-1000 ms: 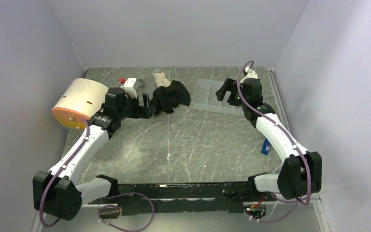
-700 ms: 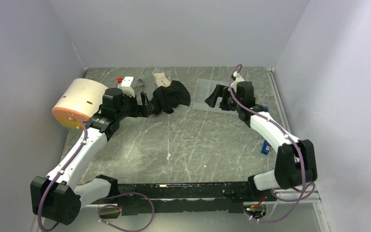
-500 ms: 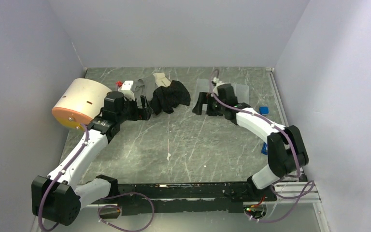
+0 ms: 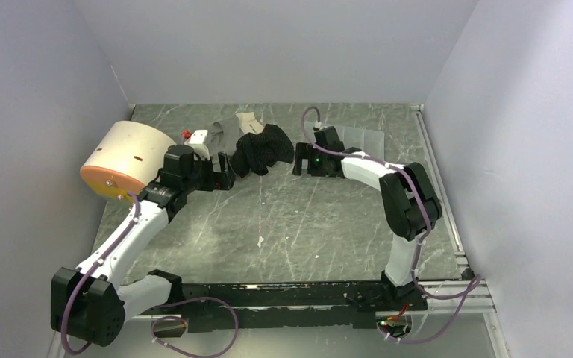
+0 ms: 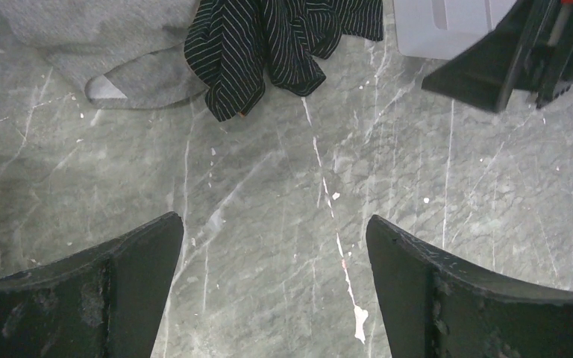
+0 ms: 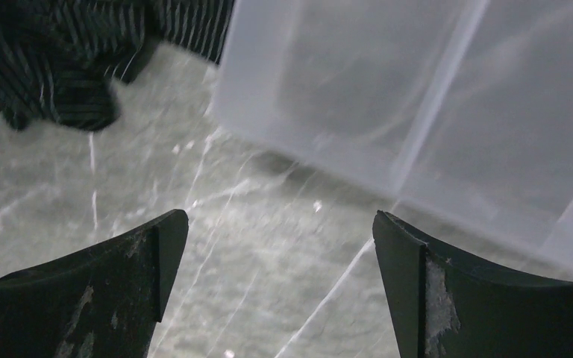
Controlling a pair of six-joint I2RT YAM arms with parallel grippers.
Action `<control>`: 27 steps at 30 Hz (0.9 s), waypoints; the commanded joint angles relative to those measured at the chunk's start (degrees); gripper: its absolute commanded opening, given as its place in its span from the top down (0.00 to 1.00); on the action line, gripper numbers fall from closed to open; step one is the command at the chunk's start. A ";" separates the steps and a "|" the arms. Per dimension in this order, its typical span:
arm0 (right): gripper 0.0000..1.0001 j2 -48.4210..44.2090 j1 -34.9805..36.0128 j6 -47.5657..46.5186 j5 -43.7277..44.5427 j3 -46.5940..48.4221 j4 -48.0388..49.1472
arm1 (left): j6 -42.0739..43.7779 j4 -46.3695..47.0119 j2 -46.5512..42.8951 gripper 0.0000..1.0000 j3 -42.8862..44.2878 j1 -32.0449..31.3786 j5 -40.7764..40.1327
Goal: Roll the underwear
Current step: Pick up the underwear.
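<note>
The underwear (image 4: 263, 151) lies crumpled in a heap at the 12 o'clock side of the table (image 4: 291, 224). The left gripper (image 4: 227, 164) stands at its 9 o'clock and the right gripper (image 4: 298, 162) at its 3 o'clock. Both have their jaws spread wide and hold nothing.

The step in hand looks like the approach to spread the heap flat, which rolling needs first. From the left wrist, a grey cloth (image 5: 112, 45) touches the underwear at its 9 o'clock, so the left gripper should pinch striped fabric alone. From the right wrist, the clear tray (image 6: 418, 112) sits just beside the underwear at 3 o'clock. The right gripper should come in low and take an outer edge, not the bunched middle. Then both should pull apart evenly.
</note>
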 commanded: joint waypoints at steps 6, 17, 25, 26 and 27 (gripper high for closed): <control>0.06 2.30 -0.75 -1.15 -7.86 8.44 3.02 | -2.19 -1.52 -1.85 0.02 -0.86 -0.15 -5.05; 0.20 10.91 9.12 -0.57 -3.78 20.51 4.77 | -7.22 -5.32 -8.66 0.19 -3.54 -0.17 -13.94; 0.26 22.48 11.77 -4.00 -2.45 39.68 -0.42 | -6.46 -7.02 -14.30 0.16 -4.91 -0.18 -14.17; 0.29 23.92 12.00 -4.56 -2.64 41.83 -1.31 | -6.46 -7.21 -14.68 0.16 -5.05 -0.13 -14.18; 0.32 25.36 12.26 -5.14 -2.78 44.63 -2.57 | -6.48 -7.46 -15.03 0.16 -5.25 -0.18 -14.22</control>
